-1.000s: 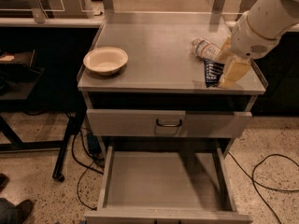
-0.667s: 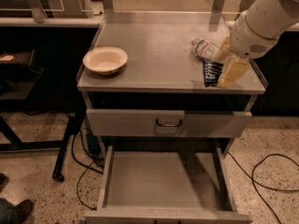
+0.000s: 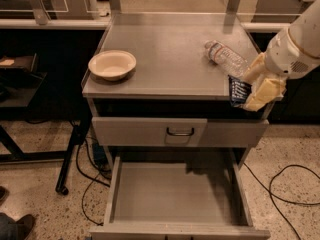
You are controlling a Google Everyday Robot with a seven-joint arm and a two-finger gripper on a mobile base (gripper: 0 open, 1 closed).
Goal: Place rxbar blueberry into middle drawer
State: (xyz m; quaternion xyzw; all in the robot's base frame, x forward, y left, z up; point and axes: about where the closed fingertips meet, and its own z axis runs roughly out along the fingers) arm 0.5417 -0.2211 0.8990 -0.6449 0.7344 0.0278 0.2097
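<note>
My gripper (image 3: 249, 88) hangs over the cabinet top's front right corner, its yellowish fingers (image 3: 266, 92) shut on the rxbar blueberry (image 3: 238, 90), a dark navy bar with white print held upright just above the edge. The middle drawer (image 3: 175, 191) is pulled open below, its flat grey floor bare. The bar is above and to the right of the drawer's opening.
A cream bowl (image 3: 112, 64) sits at the front left of the cabinet top (image 3: 165, 54). A clear water bottle (image 3: 225, 58) lies on its side behind the gripper. The shut upper drawer front has a dark loop handle (image 3: 180, 132). Cables (image 3: 287, 189) lie on the floor at right.
The gripper has carried the bar a little forward and right, from above the tabletop beside the bottle to the front right corner. The bottle and bowl have not moved.
</note>
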